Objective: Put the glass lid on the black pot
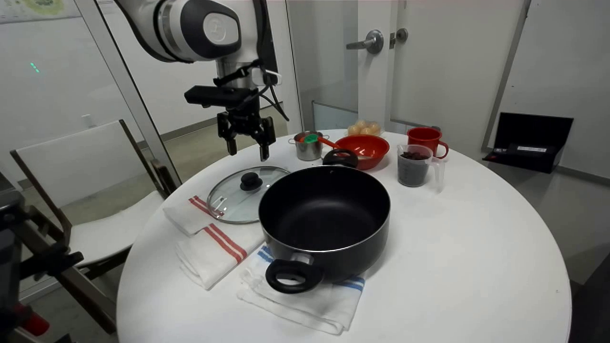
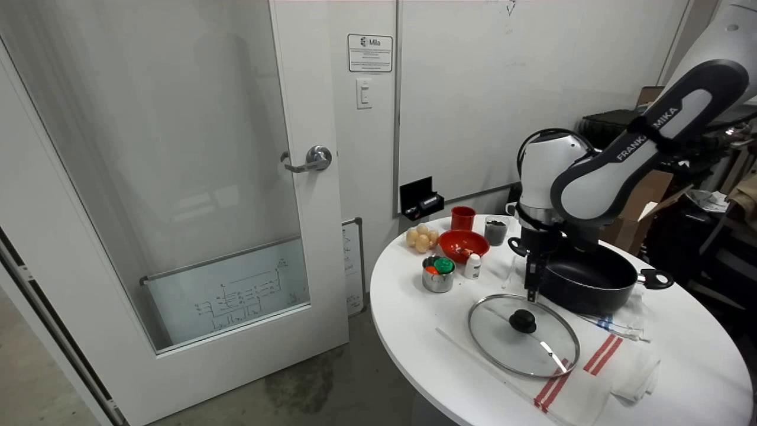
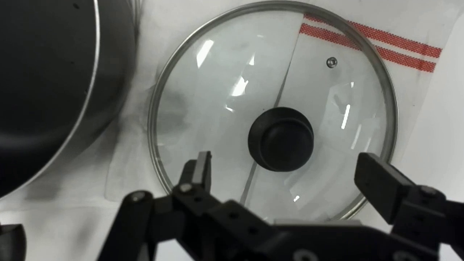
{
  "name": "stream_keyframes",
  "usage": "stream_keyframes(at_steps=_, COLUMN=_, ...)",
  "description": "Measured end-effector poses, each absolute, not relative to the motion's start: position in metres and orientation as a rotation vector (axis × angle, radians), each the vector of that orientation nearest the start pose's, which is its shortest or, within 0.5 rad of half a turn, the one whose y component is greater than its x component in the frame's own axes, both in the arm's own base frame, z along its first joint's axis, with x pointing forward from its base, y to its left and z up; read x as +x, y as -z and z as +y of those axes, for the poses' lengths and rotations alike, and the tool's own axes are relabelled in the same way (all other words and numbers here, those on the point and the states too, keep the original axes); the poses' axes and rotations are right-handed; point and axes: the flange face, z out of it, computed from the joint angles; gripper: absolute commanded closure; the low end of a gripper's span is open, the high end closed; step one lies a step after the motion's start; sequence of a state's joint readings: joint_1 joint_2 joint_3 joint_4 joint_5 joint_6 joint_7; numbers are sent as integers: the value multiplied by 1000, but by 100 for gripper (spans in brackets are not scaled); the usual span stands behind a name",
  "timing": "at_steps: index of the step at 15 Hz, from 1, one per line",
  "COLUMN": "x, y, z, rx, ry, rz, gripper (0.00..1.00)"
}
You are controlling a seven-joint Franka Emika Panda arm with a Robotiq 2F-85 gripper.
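Your arm (image 2: 597, 189) read "FRANKA", the wall sign (image 2: 370, 52) "Mila"; your gripper (image 1: 248, 151), jaws apart, hung above the clear, metal-rimmed, black-knobbed glass lid (image 3: 281, 139), which lay just beside the black pot (image 1: 324, 216).

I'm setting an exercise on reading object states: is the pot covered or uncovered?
Uncovered: both exterior views look down into the pot, and the lid lies beside it.
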State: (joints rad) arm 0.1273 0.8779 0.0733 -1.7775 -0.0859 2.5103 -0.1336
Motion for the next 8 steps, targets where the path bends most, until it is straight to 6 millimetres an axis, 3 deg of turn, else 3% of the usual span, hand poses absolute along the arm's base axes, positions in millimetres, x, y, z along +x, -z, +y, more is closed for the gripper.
stream_keyframes(at_steps=8, x=603, y=-2, z=142, rx=-3059, ry=-267, rz=-628, gripper=0)
